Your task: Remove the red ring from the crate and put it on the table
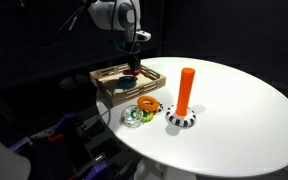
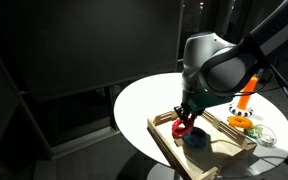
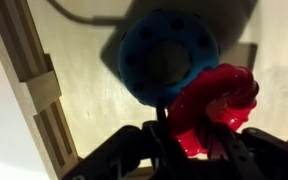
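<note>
Gripper (image 2: 183,119) is down in the crate (image 2: 170,146), and you have it clamped on the red ring (image 3: 216,100). In wrist view the dark fingers (image 3: 119,160) come in from the bottom edge and pinch the ring's lower part. The ring looks tilted up, not lying flat. Can't tell whether it's clear of the crate floor or resting on it. In both exterior views it shows as a red spot right under the gripper, inside the crate outline.

Blue ring (image 3: 169,55) lies flat on the crate floor just beside the red one. In wrist view the red ring overlaps its rim, so touching vs. just in front can't be told. The slatted crate wall runs down the left of wrist view, w/ white surface beyond it.

The crate sits right at the edge of the round white surface (image 1: 234,110). The other items are outside the crate. An orange peg (image 1: 186,90) stands upright on a black-and-white striped base (image 1: 181,120), apart from the crate, approx. btwn it and the surface centre. An orange ring (image 1: 150,104) and a pale green ring (image 1: 134,116) lie close together just beside the crate's long side, near the surface edge. The arm reaches over the crate from beyond that edge, wrist pointing down.
</note>
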Controlling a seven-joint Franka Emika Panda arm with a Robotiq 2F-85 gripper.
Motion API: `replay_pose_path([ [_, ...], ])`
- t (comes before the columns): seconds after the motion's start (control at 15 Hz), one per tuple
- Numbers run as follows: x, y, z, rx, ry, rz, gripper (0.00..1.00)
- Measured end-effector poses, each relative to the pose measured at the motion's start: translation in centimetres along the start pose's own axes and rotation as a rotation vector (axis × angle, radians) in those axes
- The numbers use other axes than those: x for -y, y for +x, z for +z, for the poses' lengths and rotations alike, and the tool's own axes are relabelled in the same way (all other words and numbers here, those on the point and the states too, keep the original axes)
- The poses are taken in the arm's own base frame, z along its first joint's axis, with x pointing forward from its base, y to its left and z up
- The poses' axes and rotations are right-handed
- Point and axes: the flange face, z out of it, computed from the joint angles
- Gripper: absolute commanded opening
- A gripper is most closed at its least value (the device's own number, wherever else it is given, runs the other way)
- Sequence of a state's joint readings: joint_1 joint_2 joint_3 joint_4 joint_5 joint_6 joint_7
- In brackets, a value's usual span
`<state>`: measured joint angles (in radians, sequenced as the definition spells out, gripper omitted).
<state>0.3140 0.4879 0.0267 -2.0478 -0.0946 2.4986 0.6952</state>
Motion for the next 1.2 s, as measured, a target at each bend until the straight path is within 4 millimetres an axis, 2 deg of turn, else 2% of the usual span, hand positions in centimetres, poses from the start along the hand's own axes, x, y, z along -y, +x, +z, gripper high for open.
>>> replay_pose_path([
  [0.2, -1.4, 1.1, -1.5, -0.025, 0.007, 0.031, 0.1],
  [0.4, -3.9, 2.0, -2.8, -0.04, 0.004, 0.077, 0.1],
  [0.8, -11.5, 2.0, -3.5, -0.022, -0.022, 0.211, 0.09],
  [1.0, -15.2, 1.4, -4.0, -0.015, -0.031, 0.298, 0.09],
  [1.2, -18.1, 0.3, -4.3, -0.012, -0.051, 0.384, 0.09],
])
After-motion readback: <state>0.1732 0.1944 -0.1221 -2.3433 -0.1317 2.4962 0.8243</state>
